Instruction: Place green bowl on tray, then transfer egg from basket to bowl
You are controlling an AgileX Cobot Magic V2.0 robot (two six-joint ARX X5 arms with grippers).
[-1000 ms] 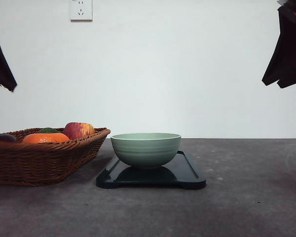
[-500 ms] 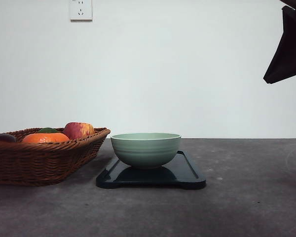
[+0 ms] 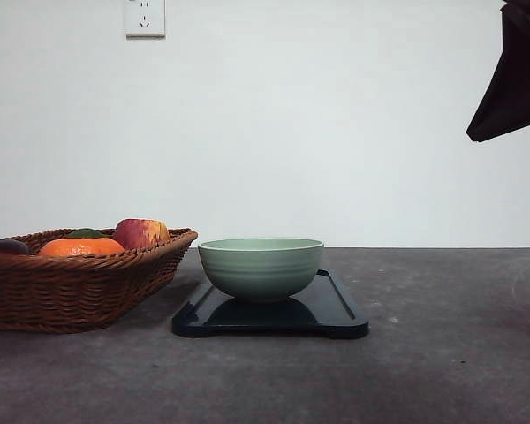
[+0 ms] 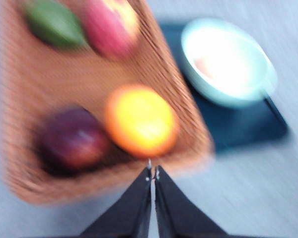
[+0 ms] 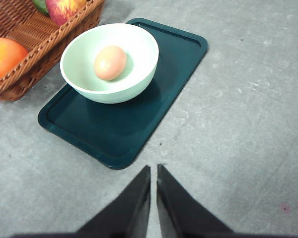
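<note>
As seen from the right wrist camera, the egg (image 5: 110,62) lies inside the bowl (image 5: 109,63), at about the bowl's centre. The bowl stands upright on the tray (image 5: 139,109), over the tray end nearest the basket (image 5: 44,42); the rest of the tray floor is bare. In the front view the bowl (image 3: 261,267) sits at the middle of the tray (image 3: 336,311), its rim level, and the egg is hidden behind the bowl wall. The basket (image 3: 79,283) rests on the surface (image 3: 442,353) at 9 o'clock of the tray, just beside it; whether the two touch cannot be told. An apple (image 3: 141,233), an orange (image 3: 81,246), a green fruit (image 3: 87,232) and a dark fruit (image 3: 4,246) show above the braided rim. The left wrist view is motion-blurred: it shows the basket (image 4: 184,119) with the orange (image 4: 140,120), a dark purple fruit (image 4: 72,140), the apple (image 4: 111,27) and the green fruit (image 4: 54,22), with the bowl (image 4: 228,62) on the tray (image 4: 243,126) beyond. The left end effector (image 4: 152,173) hangs above the basket's near rim, fingers pressed together and holding nothing. The right end effector (image 5: 153,171) hovers over the bare surface (image 5: 238,124) near the tray, fingers likewise together and empty. A dark part of the right arm (image 3: 512,75) shows at 2 o'clock in the front view. A wall socket (image 3: 145,18) sits at 11 o'clock.
</note>
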